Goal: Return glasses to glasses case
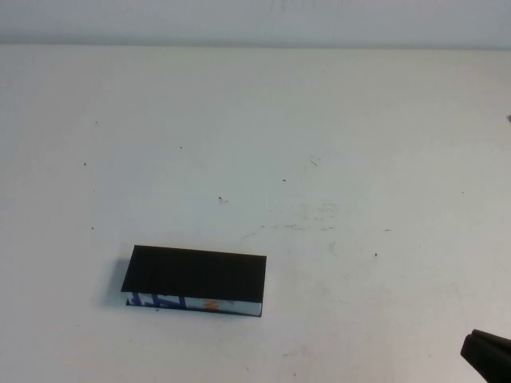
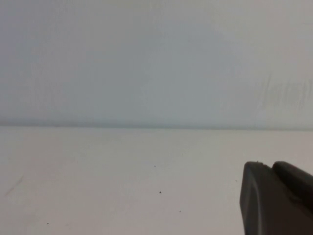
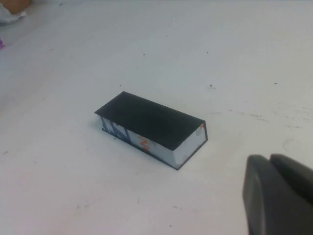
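Note:
The glasses case (image 1: 194,275) lies closed on the white table, left of the middle and near the front. Its matte black lid faces up and its white-blue printed side with an orange mark faces me. It also shows in the right wrist view (image 3: 146,125). The glasses are not in view. My right gripper (image 1: 487,351) is at the front right corner, well right of the case; in its wrist view (image 3: 269,160) the fingers are together and empty. My left gripper (image 2: 268,165) shows only in its wrist view, shut and empty over bare table.
The white table (image 1: 319,159) has small dark specks and faint scuffs. Its far edge meets a pale wall (image 1: 255,20). A brownish object (image 3: 14,5) sits at the corner of the right wrist view, far from the case.

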